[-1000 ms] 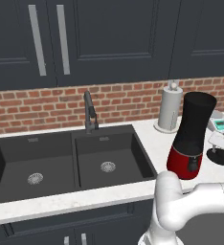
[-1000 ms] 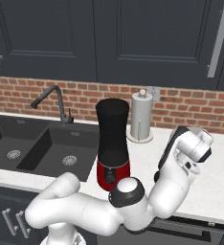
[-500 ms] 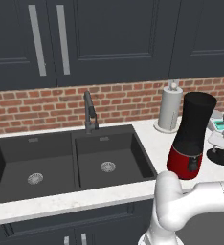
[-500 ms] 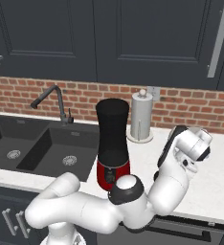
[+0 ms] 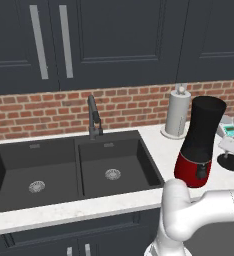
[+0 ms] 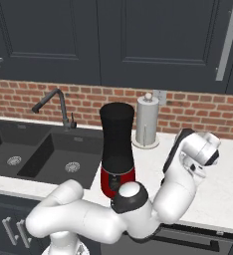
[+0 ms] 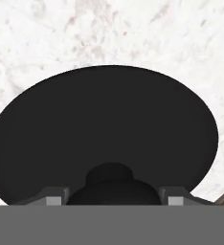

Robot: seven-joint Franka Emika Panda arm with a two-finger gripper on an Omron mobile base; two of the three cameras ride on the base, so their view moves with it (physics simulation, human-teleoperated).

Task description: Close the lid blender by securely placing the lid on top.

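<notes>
No readable text anywhere.
Blender, paper towel roll, scale, cabinets & brick wall: no labels, brands, nos. or signs legible; scale display too small to read.

My white jointed arm: rises at 7 o'clock in right base view, elbow folded low, wrist bent downward toward 3 o'clock. My two-finger dark gripper: pointing straight down, jaws drawn in around a knob.
</notes>
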